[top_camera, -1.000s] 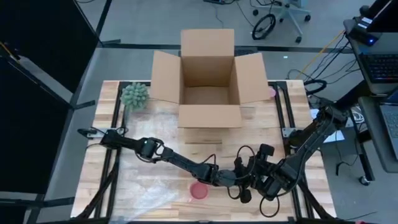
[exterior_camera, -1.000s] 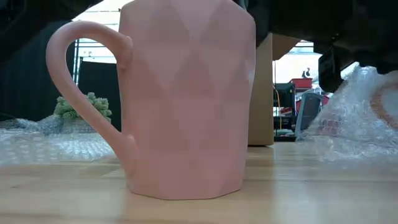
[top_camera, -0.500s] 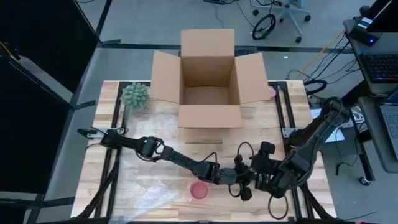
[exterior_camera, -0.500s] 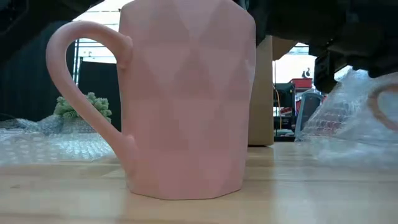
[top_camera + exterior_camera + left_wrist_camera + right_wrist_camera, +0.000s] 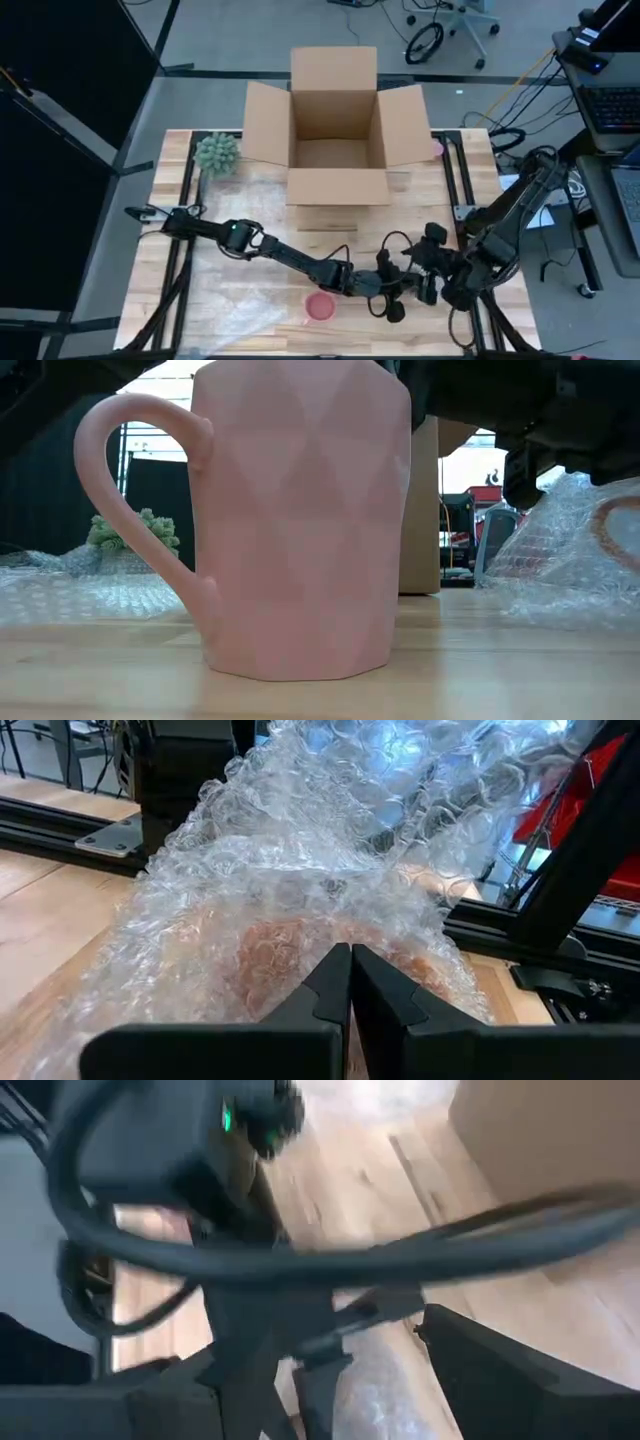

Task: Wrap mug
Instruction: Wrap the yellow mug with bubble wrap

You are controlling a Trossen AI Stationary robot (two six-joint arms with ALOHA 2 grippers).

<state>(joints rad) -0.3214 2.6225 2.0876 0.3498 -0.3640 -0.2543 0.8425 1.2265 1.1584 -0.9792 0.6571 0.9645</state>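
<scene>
one pink mug [image 5: 319, 306] is seen upright on the table [image 5: 250, 280], near its front edge. one sheet of bubble wrap [image 5: 300, 900] is pinched by the left pincer [image 5: 350, 982], pressed together. the right pincer [image 5: 432, 285] is spread beside it. one open cardboard box [image 5: 335, 130] stands behind.

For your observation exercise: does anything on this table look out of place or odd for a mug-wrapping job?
No. The pink mug stands bare near the table's front edge, while the left gripper is shut on bubble wrap around another mug.
</scene>
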